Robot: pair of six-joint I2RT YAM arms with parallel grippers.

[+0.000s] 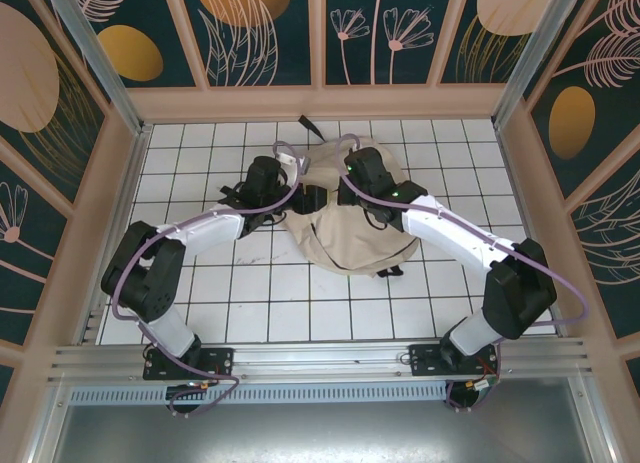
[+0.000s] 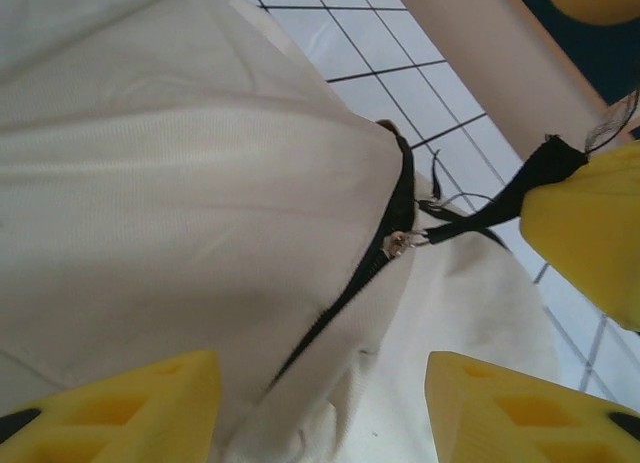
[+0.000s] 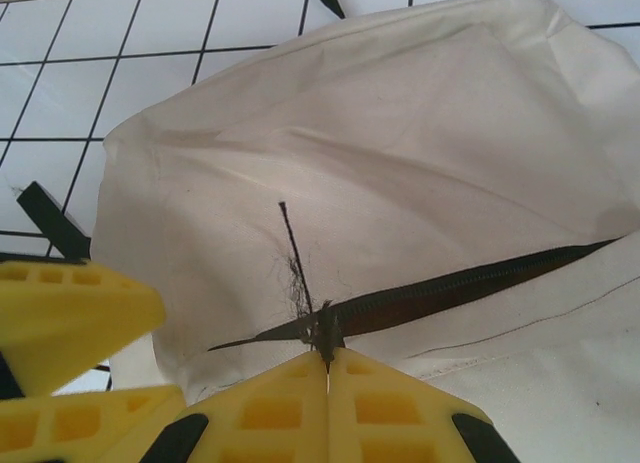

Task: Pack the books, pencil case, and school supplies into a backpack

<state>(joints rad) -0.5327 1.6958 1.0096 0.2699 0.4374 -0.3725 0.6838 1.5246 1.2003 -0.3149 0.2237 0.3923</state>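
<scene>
Backpack (image 1: 345, 238) sits mid-table with its far end near the back rail (image 1: 320, 101), so the gap behind it is tight. Both arms converge on that end. Left gripper (image 2: 320, 403) and right gripper (image 3: 328, 383) are just beside each other over the zipper (image 2: 350, 293), each blocking the other's approach. Zipper pull (image 2: 500, 198) is stretched taut from the slider to the right fingers and crosses the space between them. The zipper opening is a narrow slit. There's open tile on the table (image 1: 270, 293) near side of the bag, and at both far corners. Left arm bounds the left flank.
</scene>
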